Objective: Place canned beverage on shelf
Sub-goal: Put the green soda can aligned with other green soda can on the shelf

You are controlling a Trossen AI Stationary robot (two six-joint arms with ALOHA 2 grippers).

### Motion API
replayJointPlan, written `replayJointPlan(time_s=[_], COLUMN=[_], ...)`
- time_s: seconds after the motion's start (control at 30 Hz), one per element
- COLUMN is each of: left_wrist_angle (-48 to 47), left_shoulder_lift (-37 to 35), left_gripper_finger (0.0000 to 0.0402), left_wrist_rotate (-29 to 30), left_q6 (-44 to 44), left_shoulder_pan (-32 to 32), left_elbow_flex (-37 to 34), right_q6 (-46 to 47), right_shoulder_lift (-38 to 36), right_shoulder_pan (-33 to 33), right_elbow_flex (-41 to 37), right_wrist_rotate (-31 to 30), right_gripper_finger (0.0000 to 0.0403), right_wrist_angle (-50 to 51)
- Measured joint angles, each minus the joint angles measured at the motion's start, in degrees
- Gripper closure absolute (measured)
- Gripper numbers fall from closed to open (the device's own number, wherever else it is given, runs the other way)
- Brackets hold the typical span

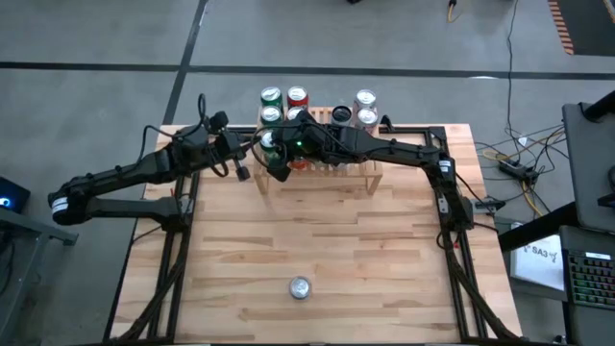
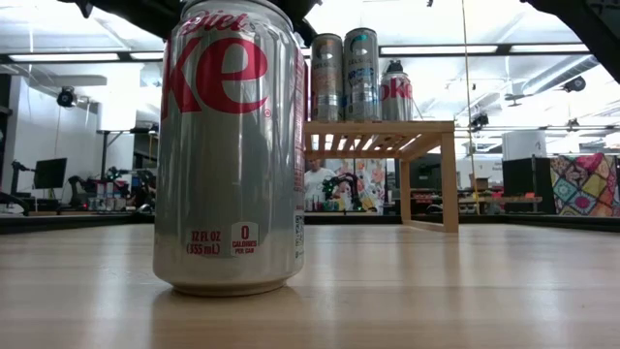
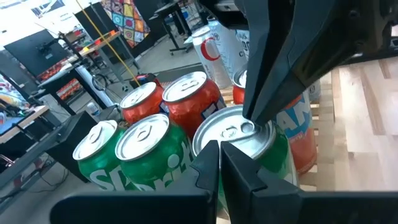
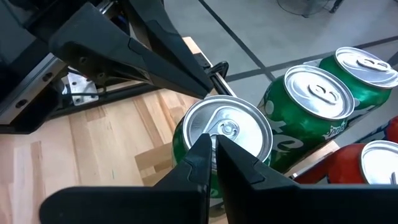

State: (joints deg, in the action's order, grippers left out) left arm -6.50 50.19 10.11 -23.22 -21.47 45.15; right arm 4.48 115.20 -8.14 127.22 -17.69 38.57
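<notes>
Canned beverage nearest the camera: a silver Diet Coke can with red lettering stands upright and alone on the near part of the wooden table, well apart from everything else. Farther back, the shelf, a low light-wood rack with a slatted top on short legs, sits at the table's far edge. On it stand several cans: green Sprite cans, red cans and silver ones, packed close together. Both arms meet over the rack's left end. The left gripper and the right gripper each have their fingers pressed together with nothing between them, their tips at the lid of one green can at the edge of the group. Its pull tab is still flat.
</notes>
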Motion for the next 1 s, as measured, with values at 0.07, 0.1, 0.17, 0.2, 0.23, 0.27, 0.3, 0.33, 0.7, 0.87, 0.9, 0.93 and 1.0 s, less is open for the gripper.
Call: replayJointPlan(time_s=[0.07,0.1,0.17,0.2,0.23,0.27,0.3,0.33,0.7,0.87,0.9,0.93,1.0], left_wrist_angle=[0.39,0.47,0.63,0.71,0.72,0.72,0.68,0.56,-8.04,-7.73,-6.87,-5.66,-3.08], left_shoulder_lift=[0.0,0.0,0.0,0.0,0.0,-0.01,-0.06,-0.2,-4.71,-4.83,-4.81,-4.7,-4.27], left_gripper_finger=[0.0401,0.0401,0.0401,0.0401,0.0401,0.0401,0.0401,0.0401,0.0401,0.0402,0.0401,0.0401,0.0402], left_wrist_rotate=[0.0,0.0,0.0,0.0,0.0,0.0,0.0,-0.01,-7.75,-10.78,-10.77,-10.7,-10.71], left_q6=[0.08,0.2,0.24,0.25,0.24,0.26,0.26,0.26,2.77,6.2,6.41,6.82,7.7], left_shoulder_pan=[0.0,0.0,0.0,0.0,0.0,0.0,0.0,0.0,0.07,0.11,0.11,0.11,0.11], left_elbow_flex=[0.0,0.0,0.0,0.0,0.0,0.0,0.0,0.0,-0.79,-3.42,-4.11,-4.91,-6.21], right_q6=[0.19,0.39,0.63,0.65,0.66,0.68,0.69,0.71,0.38,0.16,0.13,0.12,0.08], right_shoulder_lift=[0.0,0.0,0.0,0.0,0.0,0.0,0.0,0.0,0.0,-0.02,-0.03,-0.05,-0.09], right_shoulder_pan=[0.05,0.08,0.22,0.27,0.32,0.36,0.37,0.37,0.37,0.37,0.37,0.37,0.37], right_elbow_flex=[0.0,0.0,0.0,0.0,0.0,0.0,0.0,0.0,-0.02,-0.04,-0.05,-0.07,-0.07], right_wrist_rotate=[0.11,0.11,0.11,0.12,0.13,0.13,0.13,0.13,0.13,0.11,0.11,0.12,0.13], right_gripper_finger=[0.039,0.039,0.039,0.039,0.039,0.039,0.039,0.039,0.039,0.039,0.039,0.039,0.039], right_wrist_angle=[0.0,-0.04,-0.07,-0.07,-0.06,-0.05,-0.04,-0.04,0.04,0.07,0.05,0.07,0.09])
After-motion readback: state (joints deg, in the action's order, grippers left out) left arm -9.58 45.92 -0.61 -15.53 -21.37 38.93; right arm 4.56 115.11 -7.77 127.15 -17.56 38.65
